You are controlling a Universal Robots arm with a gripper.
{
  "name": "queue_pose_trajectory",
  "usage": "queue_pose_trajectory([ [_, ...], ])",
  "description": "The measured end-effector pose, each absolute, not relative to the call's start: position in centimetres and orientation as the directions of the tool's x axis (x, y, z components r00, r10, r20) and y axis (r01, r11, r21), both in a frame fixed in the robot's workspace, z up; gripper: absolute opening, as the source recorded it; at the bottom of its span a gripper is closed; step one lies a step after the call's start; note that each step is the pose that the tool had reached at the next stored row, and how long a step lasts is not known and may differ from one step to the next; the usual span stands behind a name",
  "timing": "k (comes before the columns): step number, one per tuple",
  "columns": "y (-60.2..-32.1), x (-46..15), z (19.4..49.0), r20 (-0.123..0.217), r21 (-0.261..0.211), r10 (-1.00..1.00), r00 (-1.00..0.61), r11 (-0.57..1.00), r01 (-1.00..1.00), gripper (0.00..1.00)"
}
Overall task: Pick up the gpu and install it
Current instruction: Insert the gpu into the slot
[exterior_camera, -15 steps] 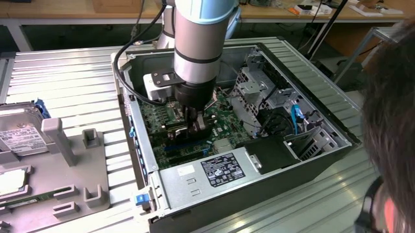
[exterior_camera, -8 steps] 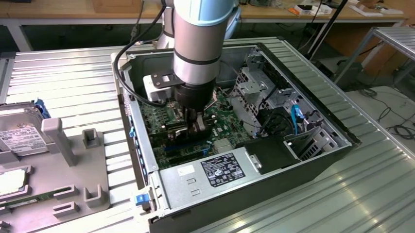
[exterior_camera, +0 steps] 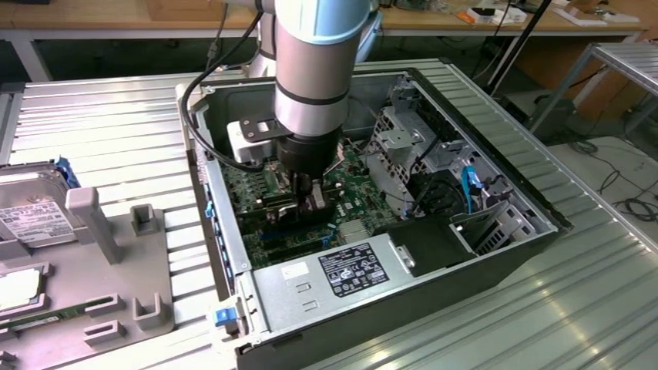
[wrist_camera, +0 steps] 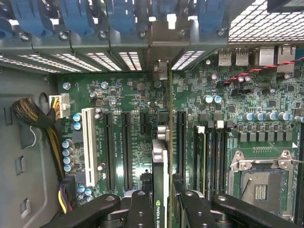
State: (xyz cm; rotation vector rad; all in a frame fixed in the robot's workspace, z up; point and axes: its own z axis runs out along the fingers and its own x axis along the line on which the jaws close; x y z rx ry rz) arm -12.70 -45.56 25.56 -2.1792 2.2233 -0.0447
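In the wrist view the gpu (wrist_camera: 160,166) shows edge-on, a thin dark card with a silver top edge, standing upright over the green motherboard (wrist_camera: 128,95) between two long black slots. Its metal bracket end (wrist_camera: 160,71) reaches toward the slotted rear wall of the case. My gripper (wrist_camera: 164,209) is opening around the card, one black finger on each side. In the exterior view the gripper (exterior_camera: 305,204) is deep inside the open computer case (exterior_camera: 494,185), low over the board, with the gpu (exterior_camera: 276,202) just above the slots.
A grey holder tray (exterior_camera: 123,254) at the exterior view's left carries a silver hard drive (exterior_camera: 31,216) and a green memory stick (exterior_camera: 52,316). Inside the case are the power supply (exterior_camera: 340,270), a drive cage (exterior_camera: 401,146), braided cables (wrist_camera: 33,114) and the CPU socket (wrist_camera: 259,185).
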Motion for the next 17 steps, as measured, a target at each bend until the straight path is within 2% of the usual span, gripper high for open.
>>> queue_pose_trajectory([
  [17, -45.56, -12.85, 25.41, 0.000, -0.040, -1.000, -0.020, 0.020, -0.999, 0.27],
])
